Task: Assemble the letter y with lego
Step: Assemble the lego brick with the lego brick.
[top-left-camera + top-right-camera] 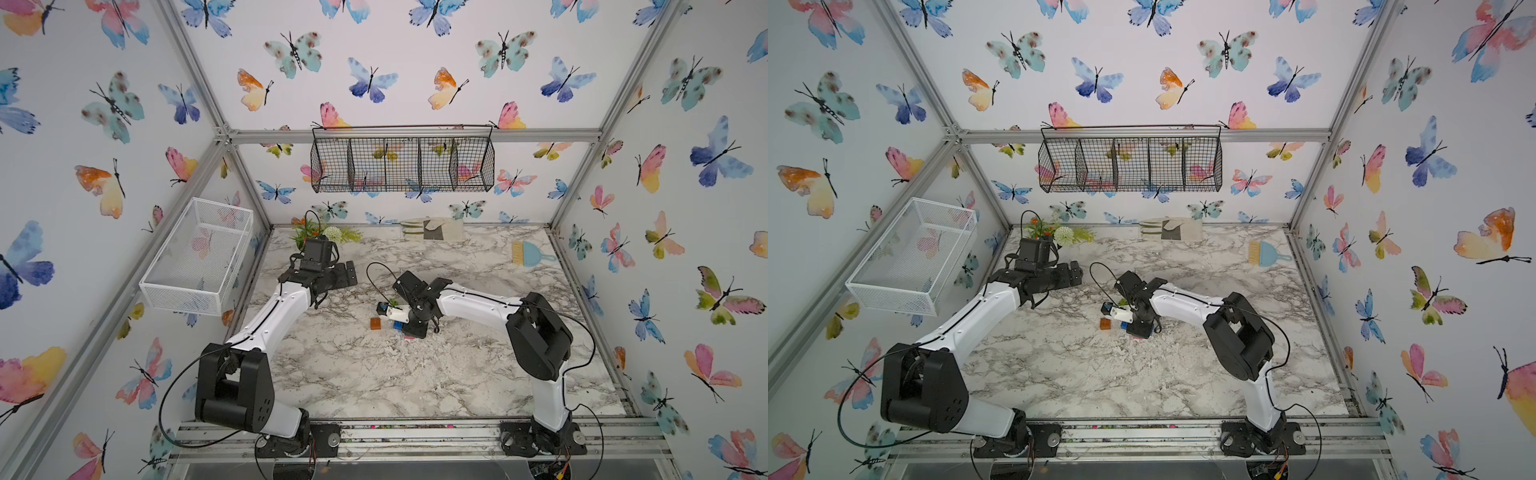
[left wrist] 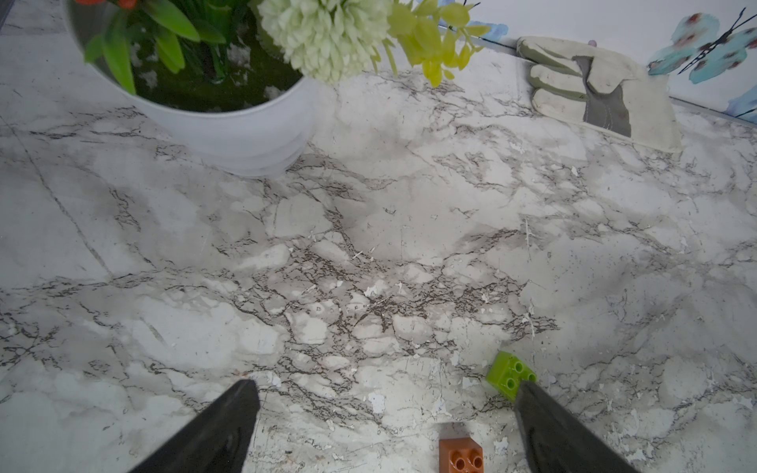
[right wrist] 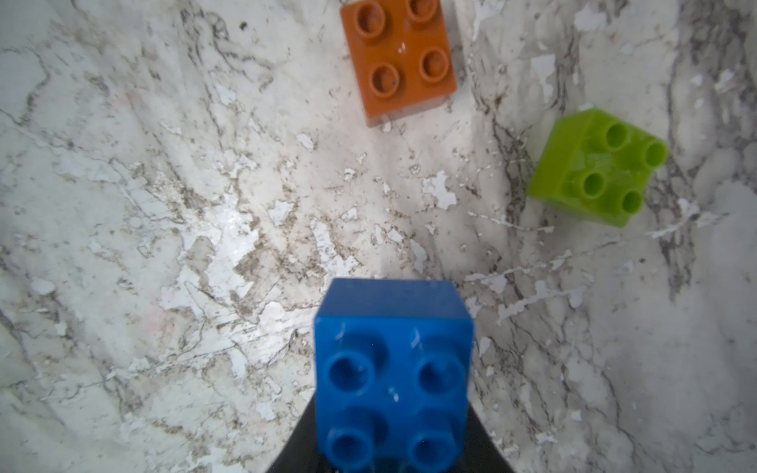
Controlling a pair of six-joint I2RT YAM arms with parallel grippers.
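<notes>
My right gripper (image 1: 413,328) is shut on a blue lego brick (image 3: 393,360), held low near the middle of the marble table (image 1: 374,374). In the right wrist view an orange brick (image 3: 399,57) and a lime green brick (image 3: 598,168) lie loose ahead of it, apart from each other. The orange brick (image 1: 376,323) sits just left of the right gripper in both top views. A sliver of pink (image 1: 409,337) shows under that gripper. My left gripper (image 2: 385,393) hangs open and empty at the far left, near the flower pot. No letter y is in view.
A white pot of flowers (image 1: 322,237) stands at the back left, a work glove (image 1: 432,229) at the back middle, and a small blue brush (image 1: 530,253) at the back right. A white mesh basket (image 1: 195,257) hangs on the left wall and a black wire basket (image 1: 403,164) on the back wall.
</notes>
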